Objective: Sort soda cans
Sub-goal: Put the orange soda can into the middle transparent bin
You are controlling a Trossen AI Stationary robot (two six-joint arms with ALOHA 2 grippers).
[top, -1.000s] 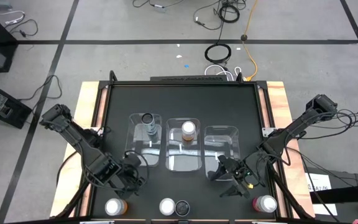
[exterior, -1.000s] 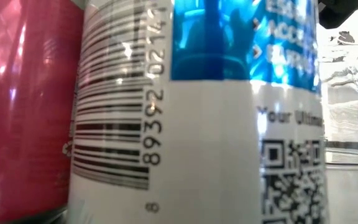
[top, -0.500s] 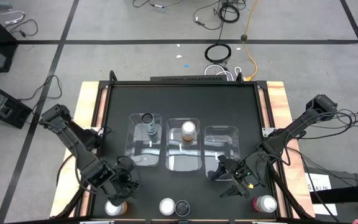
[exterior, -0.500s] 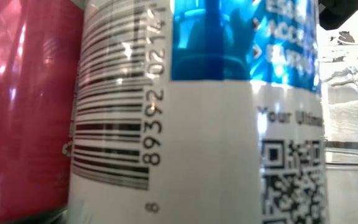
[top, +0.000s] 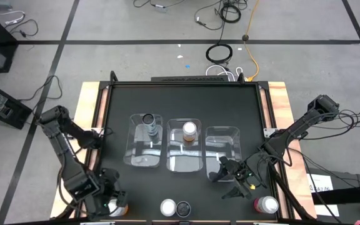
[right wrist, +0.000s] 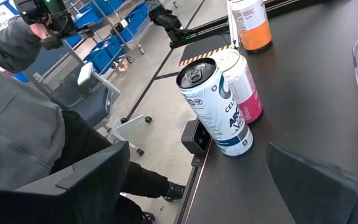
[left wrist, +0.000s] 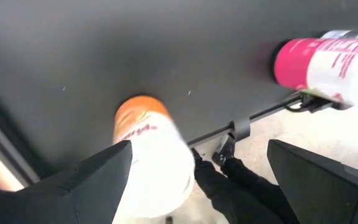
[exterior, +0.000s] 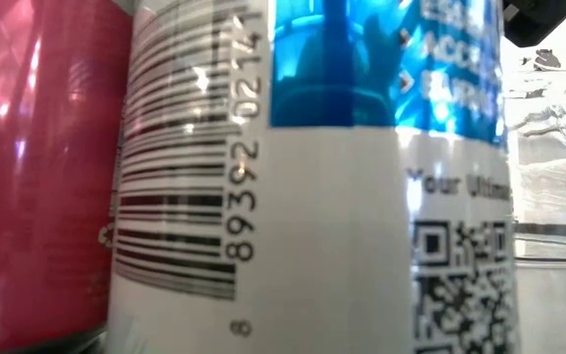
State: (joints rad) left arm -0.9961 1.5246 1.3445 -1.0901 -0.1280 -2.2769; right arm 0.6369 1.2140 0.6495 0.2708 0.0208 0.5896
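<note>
High view: left hand (top: 108, 203), fingers spread and empty, hovers at the orange-sided can (top: 119, 209) at the worktop's (top: 186, 106) seven o'clock edge, apparently lining up a grasp. Right hand (top: 236, 181), likewise released, waits at five o'clock.

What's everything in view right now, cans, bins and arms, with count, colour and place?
orange cans: two; one in the middle bin, one at the table's front-left edge below the left gripper's fingers, not yet gripped.
dark cans: two; one in the left bin, one at the front edge, centre.
pink cans: two; one at the front edge touching the dark one, one at the front-right corner.
clear bins: three, in a row mid-table; left, middle, right with no can in it.
table: one, black top.
person: one, grey sleeve, beyond the table's edge.
left gripper: open, above the front-left orange can.
right gripper: open, waiting in front of the right bin.
</note>
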